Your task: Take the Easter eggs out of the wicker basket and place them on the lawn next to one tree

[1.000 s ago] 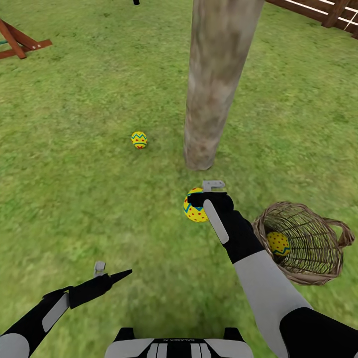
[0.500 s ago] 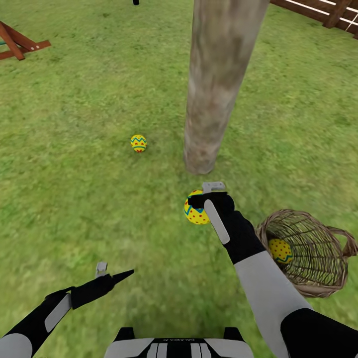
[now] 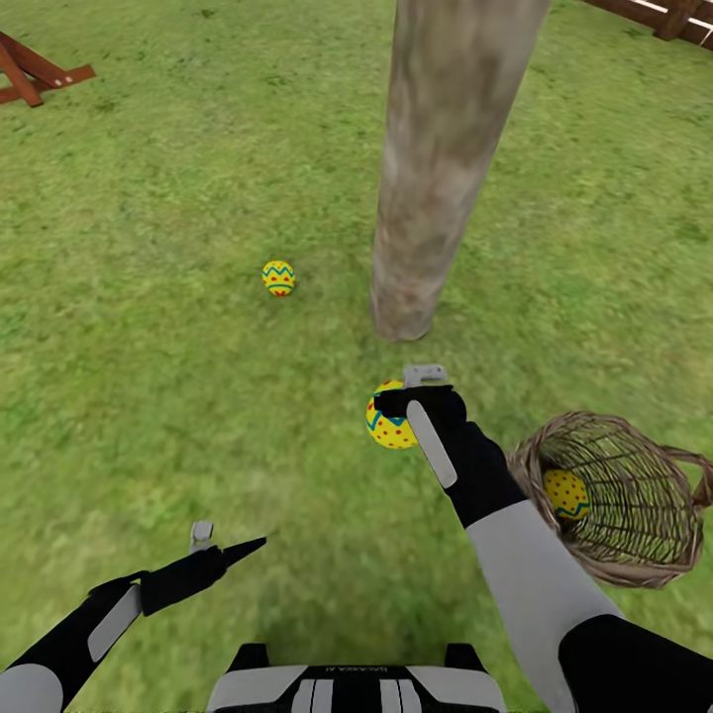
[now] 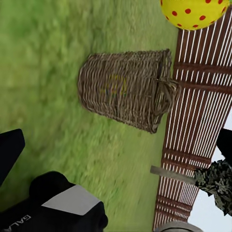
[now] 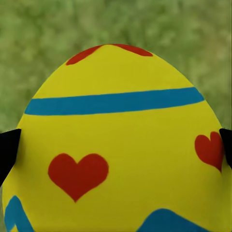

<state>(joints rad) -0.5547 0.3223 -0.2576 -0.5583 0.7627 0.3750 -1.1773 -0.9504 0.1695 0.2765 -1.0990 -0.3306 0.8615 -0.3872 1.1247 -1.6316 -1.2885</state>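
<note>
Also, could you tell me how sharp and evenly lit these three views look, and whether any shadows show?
Head view: flat, even light, the lawn blurry and mottled, no cast shadow beside the tree. Left wrist view: the wicker basket fairly crisp, grass smeared. Right wrist view: the held egg sharp and close, grass behind it blurred.

Lawn (image 3: 149, 396): mottled green. Tree (image 3: 436, 168): grey-brown, blotchy bark. Basket (image 3: 634, 505): brown woven twigs, with a yellow, red-dotted egg inside (image 3: 565, 492) showing a blue-green zigzag. Held egg (image 3: 388, 421): yellow with red dots and blue-green bands; up close in the right wrist view it shows red hearts and a blue stripe. Egg on the grass (image 3: 278, 277): yellow, blue-green zigzag, red marks. Fence (image 4: 198, 121): reddish-brown slats. Arms: black and pale grey
</note>
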